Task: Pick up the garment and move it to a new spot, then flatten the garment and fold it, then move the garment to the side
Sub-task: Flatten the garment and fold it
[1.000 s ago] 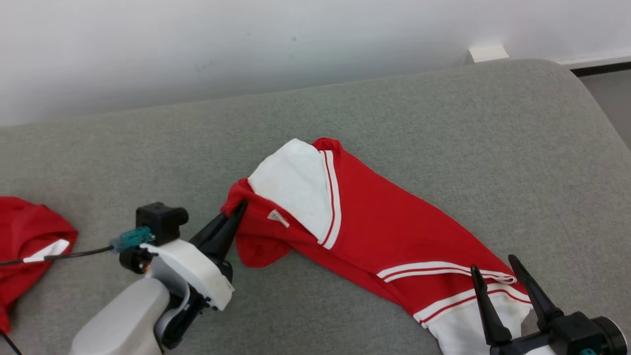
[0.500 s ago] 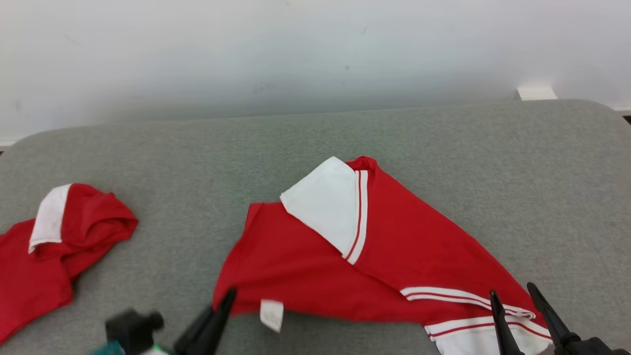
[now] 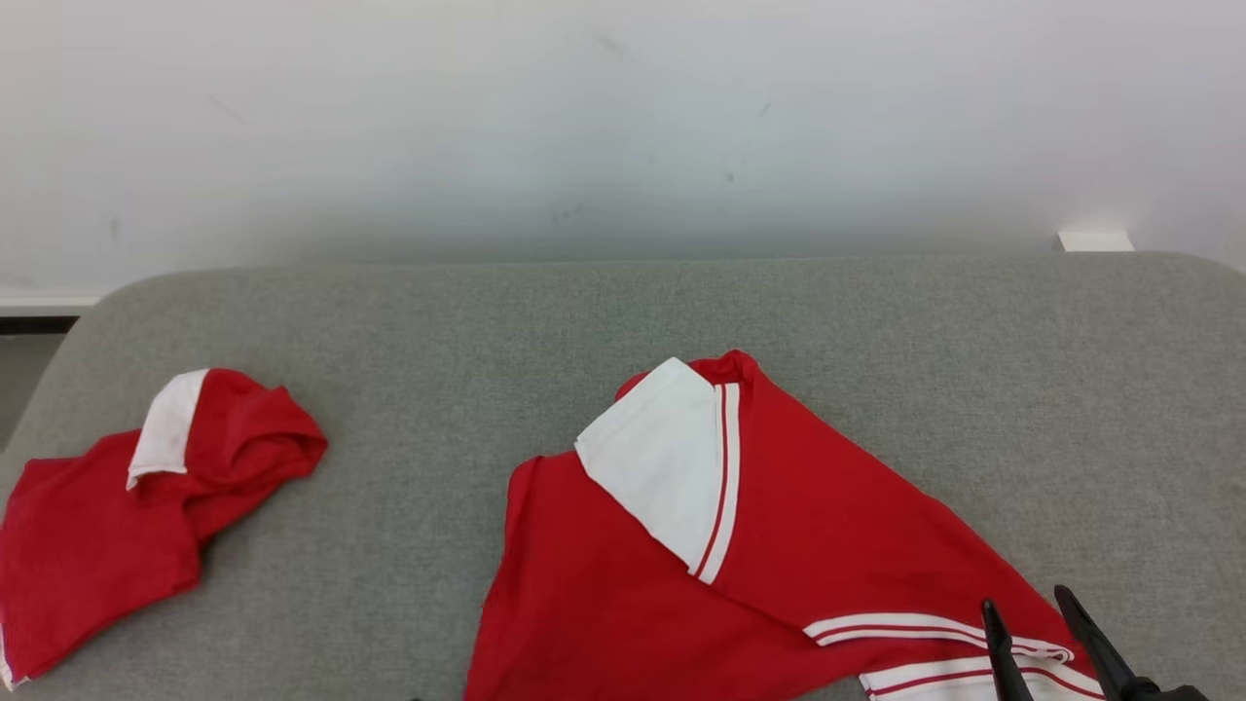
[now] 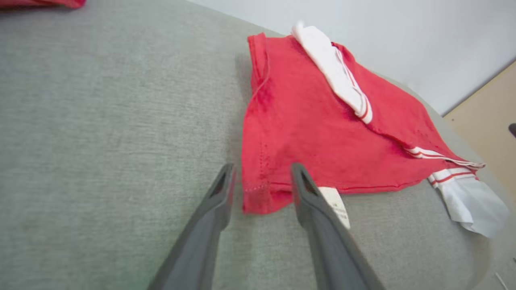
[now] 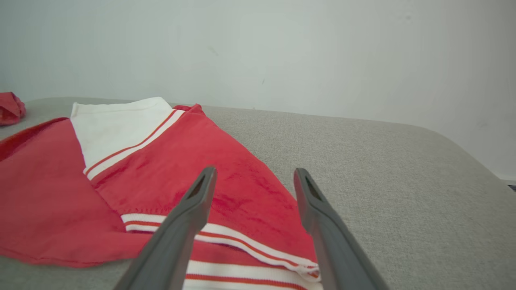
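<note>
Red cloth that a second ago was bunched up and pinched at its nine o'clock corner now lies opened out. The garment sits on the grey tabletop, running from the centre down toward five o'clock in the head view. Its near-left part is a broad flat panel with a white flap folded across it at twelve o'clock. The left fingers, which were pressed together on that corner through the drag toward the robot, have just let go. In the left wrist view they stand apart, with the red hem corner lying loose between them and a white label just beside the finger at three o'clock. The right fingers are spread as before and hold nothing, hanging over the striped white end of the garment at five o'clock. The whole head view has also shifted, but that is the camera lifting, not the cloth sliding. A second red garment lies crumpled well apart at nine o'clock. My reading is that the move to a new spot is finished and flattening is under way. The left side is laid out, while the folded flap and the striped end look uneven, so a fresh grip there seems the likely need before any fold.
</note>
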